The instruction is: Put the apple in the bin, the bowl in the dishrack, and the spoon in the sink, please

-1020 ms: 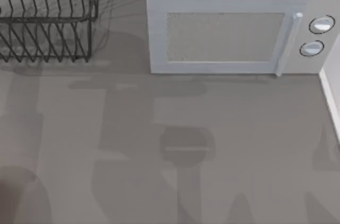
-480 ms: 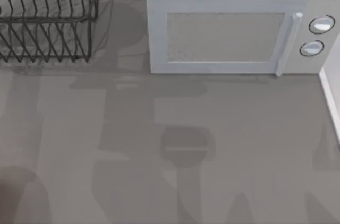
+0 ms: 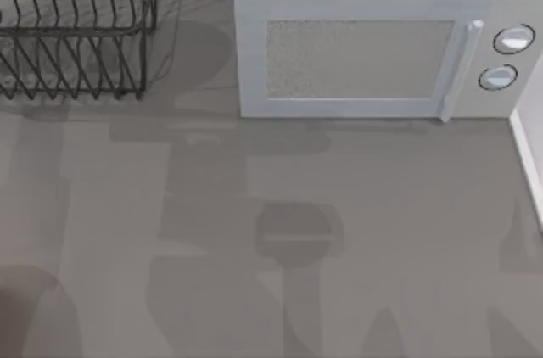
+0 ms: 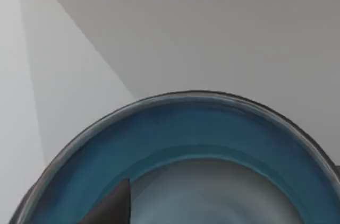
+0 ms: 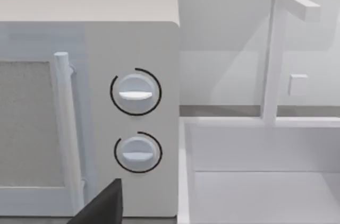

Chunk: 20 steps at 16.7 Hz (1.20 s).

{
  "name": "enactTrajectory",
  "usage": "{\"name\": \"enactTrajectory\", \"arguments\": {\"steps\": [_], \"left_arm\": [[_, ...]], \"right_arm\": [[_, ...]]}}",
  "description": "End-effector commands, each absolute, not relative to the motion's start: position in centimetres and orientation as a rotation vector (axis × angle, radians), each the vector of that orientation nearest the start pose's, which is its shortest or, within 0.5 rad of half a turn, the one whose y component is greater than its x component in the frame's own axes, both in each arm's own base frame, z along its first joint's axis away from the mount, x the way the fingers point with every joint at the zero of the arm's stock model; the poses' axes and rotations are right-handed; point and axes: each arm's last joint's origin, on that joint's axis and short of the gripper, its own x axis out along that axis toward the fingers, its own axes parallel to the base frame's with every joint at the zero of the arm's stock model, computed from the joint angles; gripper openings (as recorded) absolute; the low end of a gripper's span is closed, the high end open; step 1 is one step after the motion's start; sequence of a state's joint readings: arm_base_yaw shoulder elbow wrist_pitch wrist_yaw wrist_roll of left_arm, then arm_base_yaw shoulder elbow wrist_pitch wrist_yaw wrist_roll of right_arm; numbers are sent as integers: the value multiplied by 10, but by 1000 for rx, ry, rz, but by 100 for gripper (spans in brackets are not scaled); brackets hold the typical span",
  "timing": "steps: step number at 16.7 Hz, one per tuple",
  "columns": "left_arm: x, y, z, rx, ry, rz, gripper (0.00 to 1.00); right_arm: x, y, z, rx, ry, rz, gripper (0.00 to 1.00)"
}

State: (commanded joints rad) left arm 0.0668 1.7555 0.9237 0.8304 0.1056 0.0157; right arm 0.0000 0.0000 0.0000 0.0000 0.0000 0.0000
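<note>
The left end effector (image 4: 114, 208), pinching the wide blue-teal bowl (image 4: 212, 128) by its rim, carries it at the counter's far left corner by the dark wire dishrack (image 3: 76, 36), where lowering between prongs likely comes next.

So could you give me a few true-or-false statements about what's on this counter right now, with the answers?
1. The microwave door is shut. True.
2. The dishrack stands at the table's right side. False: it stands at the left, beside the microwave.
3. The bowl is blue inside. True.
4. The microwave has three dials. False: two dials, one above the other, right of the door handle.
5. A faucet rises over the sink next to the microwave. True.
</note>
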Motion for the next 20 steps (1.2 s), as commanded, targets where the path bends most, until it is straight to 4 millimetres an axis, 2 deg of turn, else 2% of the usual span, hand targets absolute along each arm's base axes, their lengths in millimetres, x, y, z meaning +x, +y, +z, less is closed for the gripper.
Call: {"name": "enactTrajectory", "arguments": {"steps": [4,6,8,12,15,17,20], "left_arm": [[376,25,220,-2,7,-17,100],[362,23,227,-6,19,-16,100],[340,20,237,-10,29,-16,100],[273,12,261,-12,11,-16,100],[214,7,268,-10,-35,-14,100],[177,4,262,-9,-61,-11,100],[134,1,236,-6,-81,-9,100]], "right_arm": [[106,-1,160,0,0,0,100],[106,-1,160,0,0,0,100],[106,-1,160,0,0,0,100],[106,-1,160,0,0,0,100],[106,-1,160,0,0,0,100],[106,-1,160,0,0,0,100],[106,-1,160,0,0,0,100]]}}
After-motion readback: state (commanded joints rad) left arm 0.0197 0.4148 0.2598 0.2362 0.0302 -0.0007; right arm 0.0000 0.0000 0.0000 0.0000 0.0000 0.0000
